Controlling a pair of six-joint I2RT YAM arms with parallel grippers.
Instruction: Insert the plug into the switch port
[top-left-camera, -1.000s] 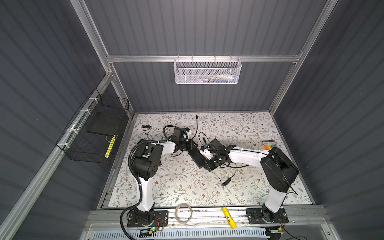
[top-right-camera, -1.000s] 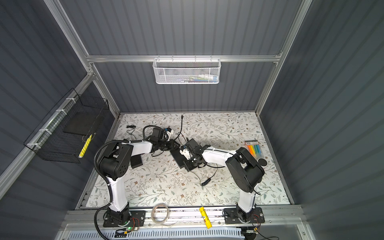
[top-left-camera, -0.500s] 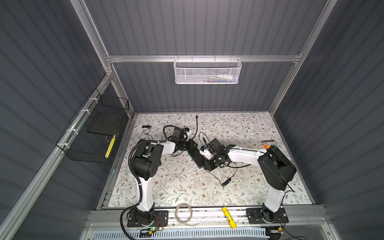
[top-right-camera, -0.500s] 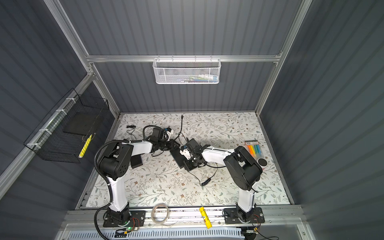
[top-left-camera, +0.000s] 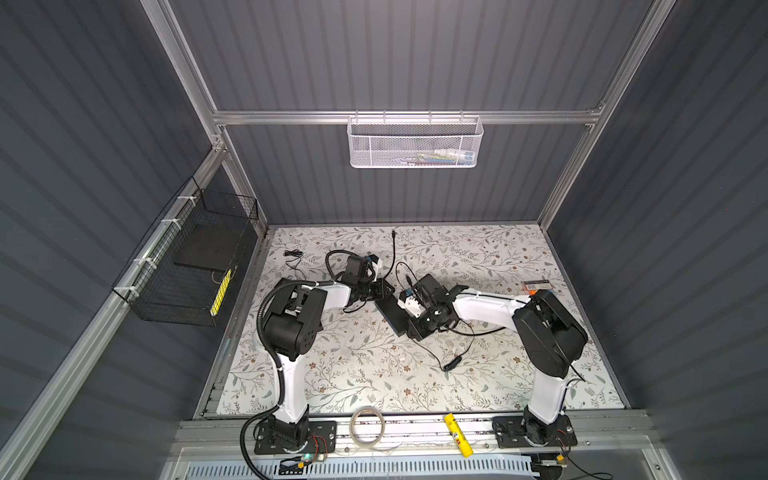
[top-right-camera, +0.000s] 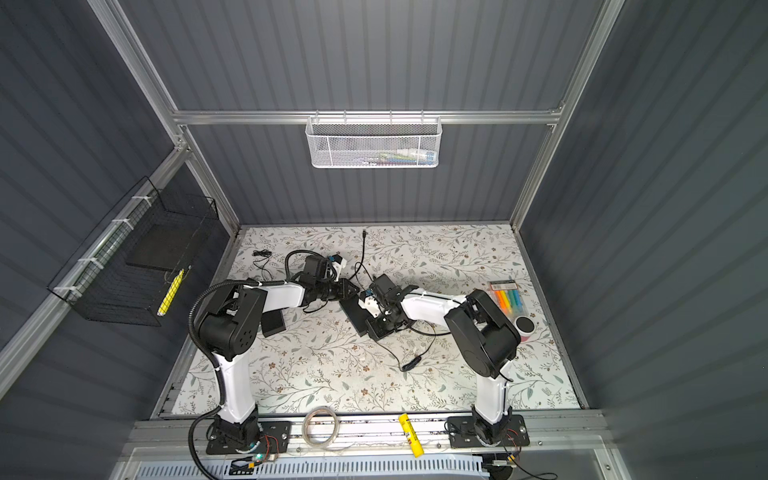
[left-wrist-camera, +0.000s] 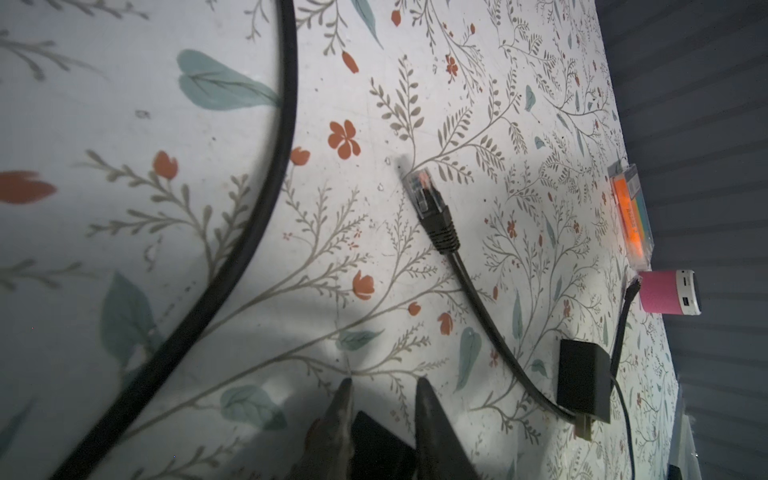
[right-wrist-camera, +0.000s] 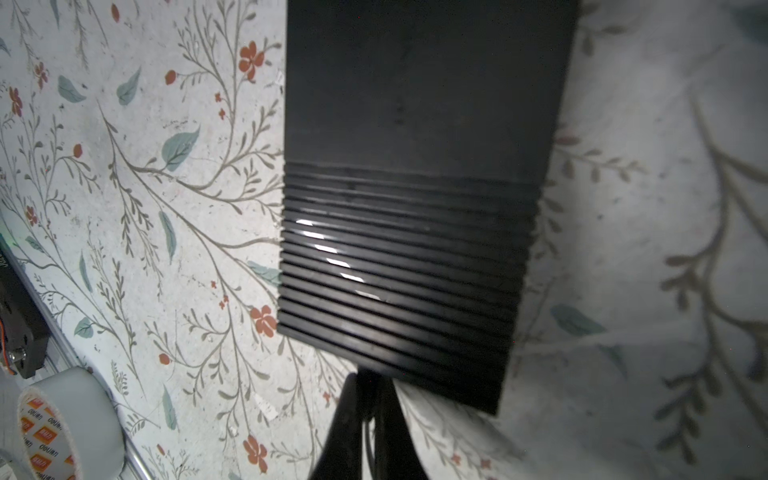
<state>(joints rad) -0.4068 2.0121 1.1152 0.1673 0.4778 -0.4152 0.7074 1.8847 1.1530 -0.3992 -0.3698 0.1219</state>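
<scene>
2 hands work the black ribbed plastic switch box at the centre of the floral worktop. Nearest, at the box's 5 o'clock end, the right hand is pressed together, tips against the ribbed edge. At its 11 o'clock corner the left hand pinches the box. Farther, toward 2 o'clock, the clear-tipped black Ethernet plug lies loose, unheld. Releasing to fetch it may let the box pivot; the thick black cable could snag, and the ports are hidden.

Overhead stereo pair; close wrist views
</scene>
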